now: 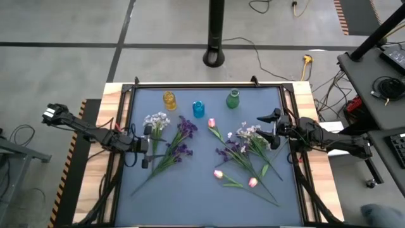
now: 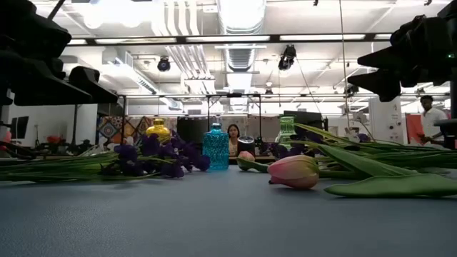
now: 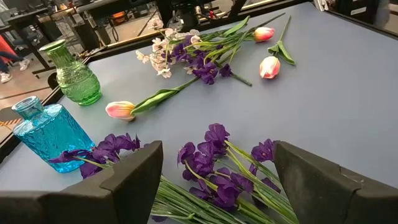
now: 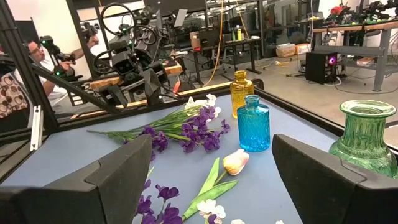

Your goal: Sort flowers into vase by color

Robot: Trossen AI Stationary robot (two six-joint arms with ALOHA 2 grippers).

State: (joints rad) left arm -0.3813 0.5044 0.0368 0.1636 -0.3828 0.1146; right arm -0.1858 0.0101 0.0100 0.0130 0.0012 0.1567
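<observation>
flowers (image 1: 240, 149) scattered on blue mat (image 1: 202, 196); yellow vase (image 1: 169, 99), blue vase (image 1: 199, 108), green vase (image 1: 233, 99) along far edge.

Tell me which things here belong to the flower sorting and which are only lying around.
Belong to the job:
- yellow vase
- blue vase
- green vase
- dark purple flowers
- white-lavender sprigs
- pink tulips
- left gripper, open
- right gripper, open

Only lying around:
- cables on the floor
- black post base
</observation>
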